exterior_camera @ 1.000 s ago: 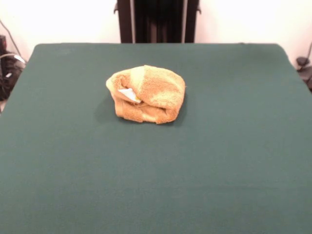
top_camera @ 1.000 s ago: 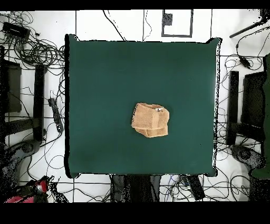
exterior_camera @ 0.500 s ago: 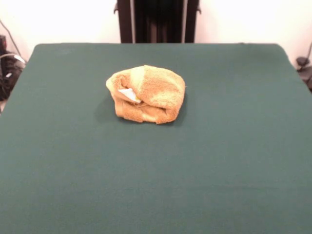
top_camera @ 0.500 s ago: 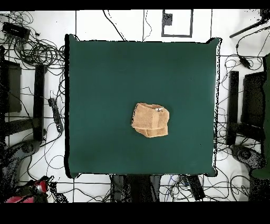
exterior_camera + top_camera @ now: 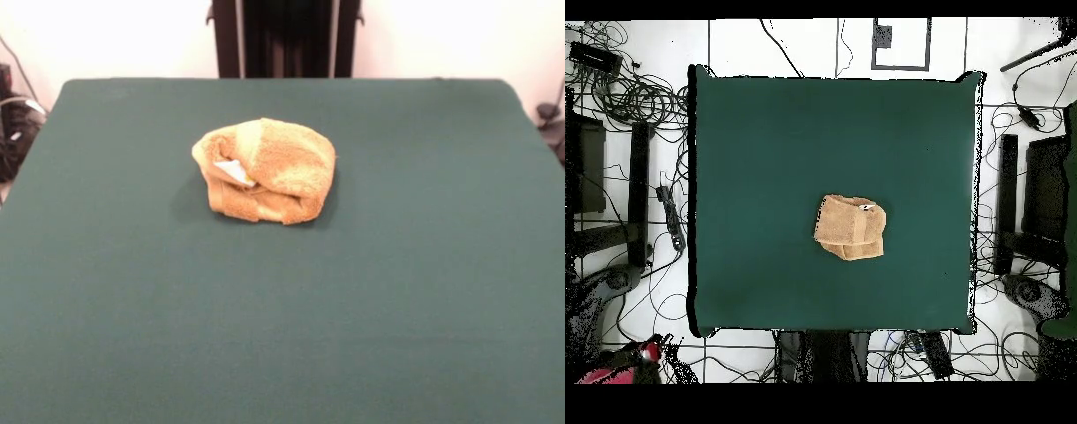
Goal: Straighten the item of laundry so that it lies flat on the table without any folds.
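The orange-tan terry towel (image 5: 265, 170) lies bunched on the green table (image 5: 424, 291); unfolding is not begun, and no gripper shows in the front view.

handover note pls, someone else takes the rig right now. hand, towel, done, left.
Hand: off the table, at the bottom-left corner of the overhead view; in the front view only the dark pedestal shows at the table's far edge.
Towel: orange-tan, bunched into a folded lump near the middle of the green table, somewhat toward the robot's side. Its white tag pokes out on the camera-facing side in the front view. Nothing touches it.
Done: nothing visible; the towel is still folded over itself.
Left: the whole job. Bring the arm in, take an edge or corner, pull the layers open, then spread the towel flat with no folds. There is plenty of bare table on every side to spread it.
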Available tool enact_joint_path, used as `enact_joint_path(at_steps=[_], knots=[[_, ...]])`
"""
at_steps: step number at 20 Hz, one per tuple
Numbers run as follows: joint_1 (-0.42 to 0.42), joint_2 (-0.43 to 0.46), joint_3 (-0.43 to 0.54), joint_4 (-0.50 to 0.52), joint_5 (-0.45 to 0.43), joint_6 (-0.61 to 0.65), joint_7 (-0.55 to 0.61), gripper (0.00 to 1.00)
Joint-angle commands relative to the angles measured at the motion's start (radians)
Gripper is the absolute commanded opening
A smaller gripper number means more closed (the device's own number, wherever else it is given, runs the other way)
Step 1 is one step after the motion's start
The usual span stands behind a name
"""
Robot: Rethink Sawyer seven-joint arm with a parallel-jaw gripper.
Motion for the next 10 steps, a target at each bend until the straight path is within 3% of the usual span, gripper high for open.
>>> enact_joint_path(at_steps=[1, 10], knots=[[0.014, 0.132, 0.017, 0.032, 0.063, -0.077, 0.32, 1.0], [0.007, 0.195, 0.031, 0.041, 0.097, -0.158, 0.304, 1.0]])
